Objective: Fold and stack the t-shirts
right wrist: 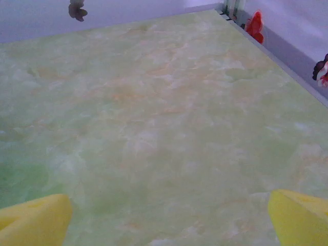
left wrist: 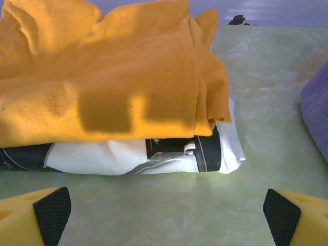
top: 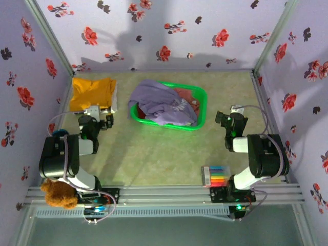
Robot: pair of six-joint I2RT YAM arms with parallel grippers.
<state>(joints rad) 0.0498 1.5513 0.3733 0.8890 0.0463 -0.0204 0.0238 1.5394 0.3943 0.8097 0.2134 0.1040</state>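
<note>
left end effector [left wrist: 166,211] released, low facing yellow t-shirt [left wrist: 102,77]; right end effector [right wrist: 169,218] released

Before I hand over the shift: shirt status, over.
Left gripper open, facing mustard t-shirt stacked on black-and-white garment. Right gripper open over table. Lavender t-shirt draped over green basket. No obstruction.

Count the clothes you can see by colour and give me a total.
Mustard-yellow t-shirt: 1
White-and-black t-shirt, under the yellow one: 1
Lavender t-shirt, in the green basket: 1
Reddish cloth, partly hidden in the basket: 1 showing
Total: 4 visible
</note>
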